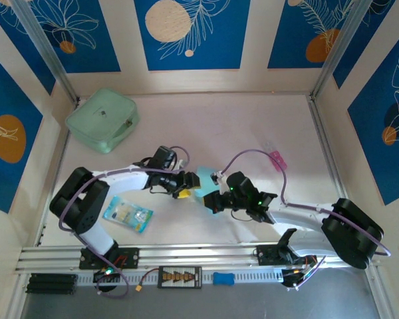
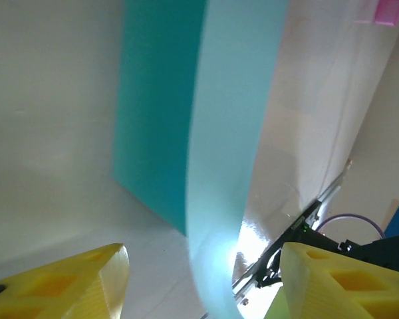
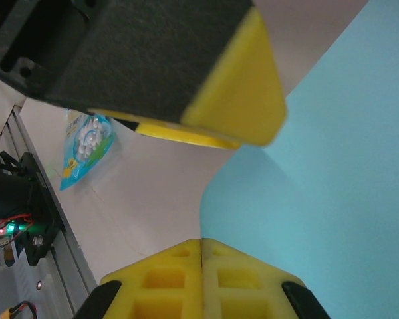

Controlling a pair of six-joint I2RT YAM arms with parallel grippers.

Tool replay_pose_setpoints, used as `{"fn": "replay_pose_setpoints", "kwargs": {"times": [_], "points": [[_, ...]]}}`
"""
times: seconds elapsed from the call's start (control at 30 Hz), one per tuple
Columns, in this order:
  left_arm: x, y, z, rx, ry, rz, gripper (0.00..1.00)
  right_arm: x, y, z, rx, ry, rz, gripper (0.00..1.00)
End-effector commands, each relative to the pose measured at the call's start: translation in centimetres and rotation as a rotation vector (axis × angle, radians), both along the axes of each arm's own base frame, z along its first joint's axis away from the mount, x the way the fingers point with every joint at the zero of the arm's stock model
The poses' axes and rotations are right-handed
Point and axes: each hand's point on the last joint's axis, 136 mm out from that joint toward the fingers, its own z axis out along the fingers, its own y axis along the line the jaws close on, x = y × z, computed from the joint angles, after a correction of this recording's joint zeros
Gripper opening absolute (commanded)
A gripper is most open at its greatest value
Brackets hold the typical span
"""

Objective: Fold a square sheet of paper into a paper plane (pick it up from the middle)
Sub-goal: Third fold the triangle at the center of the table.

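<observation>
My right gripper (image 3: 201, 279) is closest to the lens. Its yellow pads are pressed flat together, and the edge of the square sheet of paper (image 3: 346, 166) runs down into their seam, so I judge that I am pinching the sheet there. My left gripper (image 2: 205, 282) stands wide, one pad at 8 o'clock and one at 4 o'clock in its own view. A strip of the sheet rises between them toward 12 and touches neither pad.

From above, the table (image 1: 206, 126) carries the mint-green pouch (image 1: 103, 119) far out at 10 o'clock. The sheet is lifted off the surface near the middle, between my two wrists. The printed packet (image 1: 128, 216) lies at 8 o'clock from the sheet, and a small pink item (image 1: 277, 158) lies at 2 o'clock, too small to name.

As for progress, the pick-up looks done, because the sheet is up and in my right hand's grip. It bows in a soft curve, with one face shaded darker, and I cannot tell whether any crease has been set. Nothing about it reads as the paper plane yet: it has no point and no centre ridge. I judge that nearly all the folding is left.
</observation>
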Motion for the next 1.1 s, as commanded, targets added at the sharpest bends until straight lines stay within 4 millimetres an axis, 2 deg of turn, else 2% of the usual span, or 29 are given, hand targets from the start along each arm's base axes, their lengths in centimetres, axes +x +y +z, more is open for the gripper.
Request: {"fn": "replay_pose_setpoints", "kwargs": {"times": [0.0,0.17,0.27,0.37,0.43,0.53,0.67,0.83,1.07], "points": [[0.3,-1.8,0.7,-0.058,0.003,-0.012,0.6,-0.2,0.0,0.3,0.001,-0.044,0.02,0.0],[0.4,-2.1,0.5,-0.055,0.008,-0.018,0.51,-0.5,-0.1,0.2,-0.018,-0.068,0.029,0.02],[0.5,-2.2,0.3,-0.059,0.015,-0.011,0.37,-0.8,-0.2,0.2,-0.047,-0.088,0.046,0.06],[0.8,-2.0,0.3,-0.047,0.006,0.004,0.2,-1.5,-0.3,0.4,-0.101,-0.126,0.076,0.15],[0.9,-1.9,0.4,-0.04,-0.003,0.015,0.1,-1.9,-0.4,0.5,-0.158,-0.175,0.094,0.26],[1.1,-1.7,0.5,-0.029,-0.015,0.028,0.04,-2.1,-0.8,0.7,-0.225,-0.241,0.095,0.36],[1.2,-1.4,0.5,-0.019,-0.022,0.048,0.01,-1.9,-1.4,1.0,-0.292,-0.334,0.082,0.48],[1.4,-1.4,0.6,-0.018,-0.027,0.066,0.0,-2.1,-0.5,1.4,-0.381,-0.476,0.096,0.57],[1.4,-1.3,0.5,-0.018,-0.021,0.071,0.0,-2.1,1.2,0.9,-0.534,-0.598,0.068,0.62]]}}
